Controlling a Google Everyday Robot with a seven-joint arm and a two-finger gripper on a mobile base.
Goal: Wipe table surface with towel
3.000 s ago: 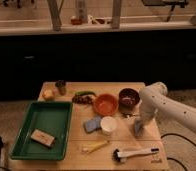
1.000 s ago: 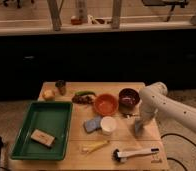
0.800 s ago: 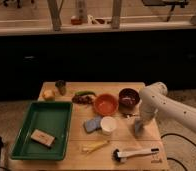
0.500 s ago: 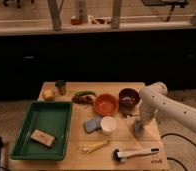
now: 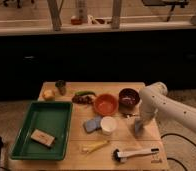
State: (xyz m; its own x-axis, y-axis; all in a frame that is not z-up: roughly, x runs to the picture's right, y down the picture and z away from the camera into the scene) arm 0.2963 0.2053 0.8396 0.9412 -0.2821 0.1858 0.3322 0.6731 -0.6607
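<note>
1. Table surface [image 5: 125,142]: tan planks, directly beneath gripper [image 5: 139,129] and stretching away from it toward the tray side. Crowded with items, no wiped streak visible.
2. Gripper: pointing straight down near the table's arm-side edge, tip at or just above the wood. Cannot tell whether clenched or released, nor whether any towel is held.
3. Progress, as a judgement: wiping barely begun at most, nearly the whole surface left.
4. Nearest the gripper: brush [image 5: 136,154] just in front, cup [image 5: 108,124] beside, blue-grey cloth [image 5: 92,124] touching the cup's far side.
5. Farther out: dark bowl [image 5: 128,96] and orange bowl [image 5: 106,103] behind, green tray [image 5: 46,117] well apart.
</note>
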